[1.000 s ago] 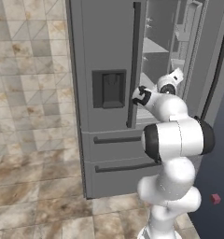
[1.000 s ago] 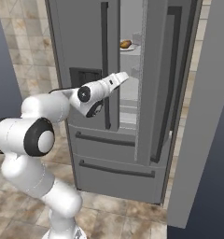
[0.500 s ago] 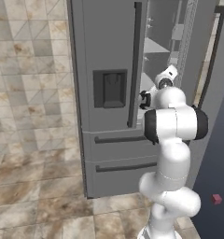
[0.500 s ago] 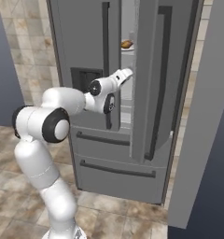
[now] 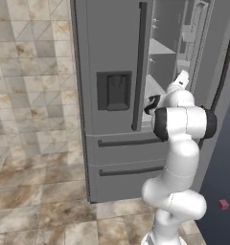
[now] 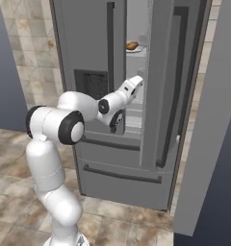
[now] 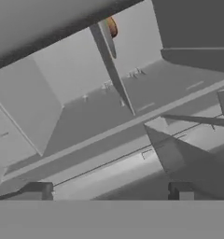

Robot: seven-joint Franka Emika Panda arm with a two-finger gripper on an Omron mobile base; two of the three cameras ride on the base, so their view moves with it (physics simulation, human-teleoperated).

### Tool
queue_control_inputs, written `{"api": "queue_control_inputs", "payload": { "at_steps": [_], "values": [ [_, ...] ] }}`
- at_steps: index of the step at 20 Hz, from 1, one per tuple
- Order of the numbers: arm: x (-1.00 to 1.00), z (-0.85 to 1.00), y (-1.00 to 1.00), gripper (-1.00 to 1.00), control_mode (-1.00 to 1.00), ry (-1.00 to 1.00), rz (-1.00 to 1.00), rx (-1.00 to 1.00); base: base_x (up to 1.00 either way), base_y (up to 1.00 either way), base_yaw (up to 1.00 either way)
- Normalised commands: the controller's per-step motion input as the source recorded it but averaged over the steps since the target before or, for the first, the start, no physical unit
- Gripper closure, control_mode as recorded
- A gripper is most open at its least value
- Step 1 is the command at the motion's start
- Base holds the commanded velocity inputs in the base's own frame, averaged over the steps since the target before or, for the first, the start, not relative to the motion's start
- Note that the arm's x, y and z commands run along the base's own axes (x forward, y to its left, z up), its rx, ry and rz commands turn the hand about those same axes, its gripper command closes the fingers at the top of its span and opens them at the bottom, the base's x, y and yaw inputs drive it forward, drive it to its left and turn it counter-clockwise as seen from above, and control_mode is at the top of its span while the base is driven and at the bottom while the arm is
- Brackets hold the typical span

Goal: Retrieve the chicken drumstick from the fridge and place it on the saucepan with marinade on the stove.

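Chicken drumstick [image 6: 132,46] lies on a shelf above the spread-fingered, empty hand [image 7: 109,190].

- You have the chicken drumstick [image 6: 132,46] on a shelf inside the fridge [image 6: 83,43], between its doors.
- Your gripper [image 6: 139,81] sits below that shelf, at the gap.

1. Glossy white arm [image 5: 177,158] built of rounded, bulging segments, thick as stacked drums.
2. Dark, almost black rings at the joints [image 6: 70,129] (widest on the big shoulder-like one).
3. Slimmer white forearm [image 6: 123,93] tapering toward the hand, with a small dark round cap on its side.
4. Two small dark finger tips [image 7: 181,190], squarish and matte.
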Motion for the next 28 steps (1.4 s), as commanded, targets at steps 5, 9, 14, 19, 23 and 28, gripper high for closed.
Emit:
{"api": "queue_control_inputs", "payload": {
  "at_steps": [5, 9, 14, 19, 23, 28],
  "values": [
    [-0.37, 0.00, -1.00, -1.00, -1.00, 0.22, -0.33, 0.00, 0.00, 0.00, 0.00],
    [-0.26, 0.00, -1.00, -1.00, -1.00, 0.27, -0.36, 0.00, 0.00, 0.00, 0.00],
    [-0.14, 0.00, -1.00, -1.00, -1.00, 0.31, -0.39, 0.00, 0.00, 0.00, 0.00],
    [-0.27, 0.02, -0.92, -1.00, -1.00, 0.25, -0.37, 0.00, 0.00, 0.00, 0.00],
    [-0.70, 0.49, -0.07, -1.00, -1.00, 0.02, -0.15, 0.04, 0.00, 0.00, 0.00],
    [-0.80, 0.73, 0.29, -1.00, -1.00, -0.06, -0.04, 0.01, 0.00, 0.00, 0.00]
  ]
}}
